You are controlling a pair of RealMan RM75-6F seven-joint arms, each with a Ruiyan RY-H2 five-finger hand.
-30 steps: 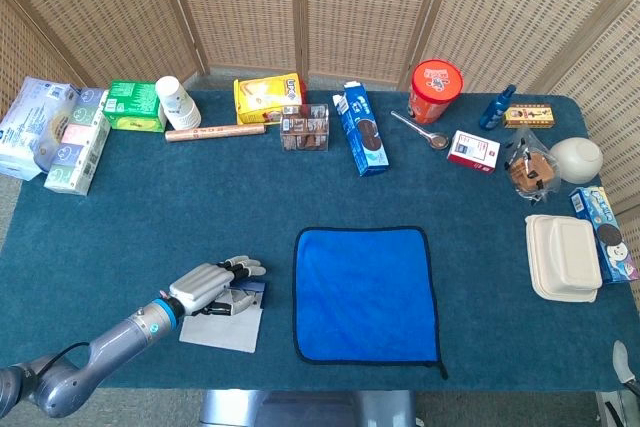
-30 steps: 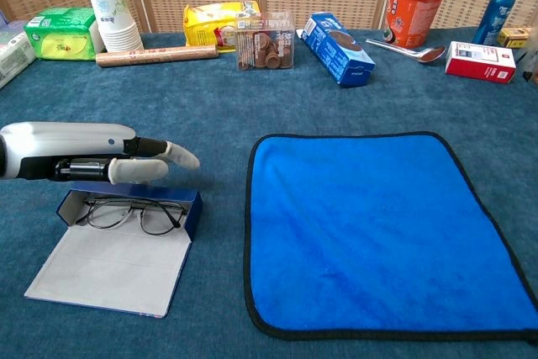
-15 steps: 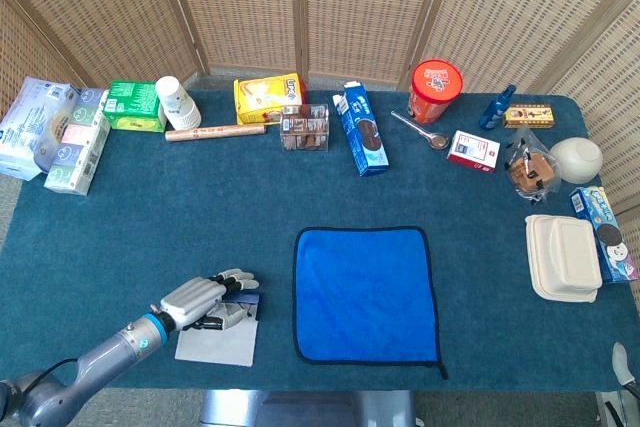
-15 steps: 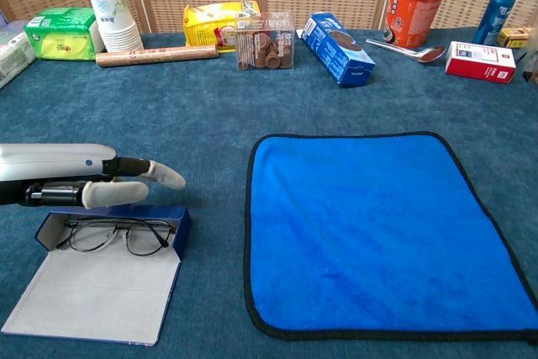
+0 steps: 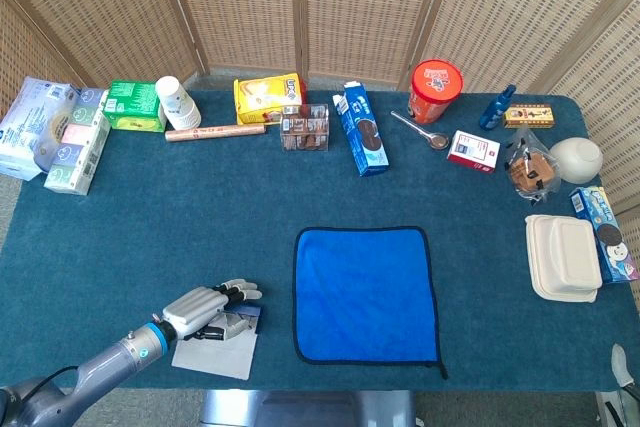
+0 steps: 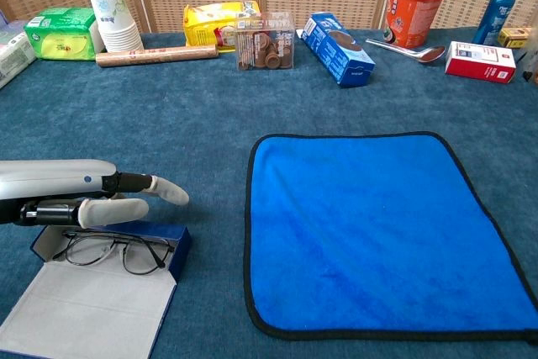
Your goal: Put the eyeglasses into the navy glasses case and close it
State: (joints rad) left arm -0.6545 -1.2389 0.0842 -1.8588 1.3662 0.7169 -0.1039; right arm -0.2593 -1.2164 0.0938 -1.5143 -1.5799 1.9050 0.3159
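Left hand over open navy glasses case, fingers extended, holding nothing. Eyeglasses lie inside, lid flat on table.

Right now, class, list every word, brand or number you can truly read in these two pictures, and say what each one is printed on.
None can be read for certain.
Blue cookie box: cookie picture shows, lettering too small.
Red tub: white print, blurred.
Yellow bag: print blurred.
Green pack: lettering too small.
Paper cups: blue marks, unreadable.
Red and white box: text too small.
Navy glasses case, eyeglasses: no text visible.
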